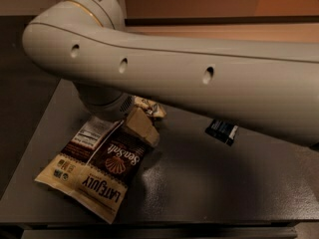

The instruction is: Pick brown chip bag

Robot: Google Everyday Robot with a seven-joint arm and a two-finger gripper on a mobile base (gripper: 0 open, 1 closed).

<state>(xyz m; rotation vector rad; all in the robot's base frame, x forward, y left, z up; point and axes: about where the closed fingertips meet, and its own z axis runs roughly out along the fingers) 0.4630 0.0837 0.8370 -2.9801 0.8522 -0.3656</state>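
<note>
The brown chip bag lies on the dark grey table at the front left. It is crinkled, dark brown and cream, with "LATE JULY" and "Sea Salt" lettering and a white nutrition panel. My gripper shows as a cream wedge under the wrist, right at the bag's upper right edge and touching it. My thick pale arm crosses the whole view above and hides the rest of the gripper and the bag's top end.
A small dark blue-black snack packet lies on the table to the right of the bag, partly under the arm. The table's front edge runs along the bottom. A dark floor lies to the left.
</note>
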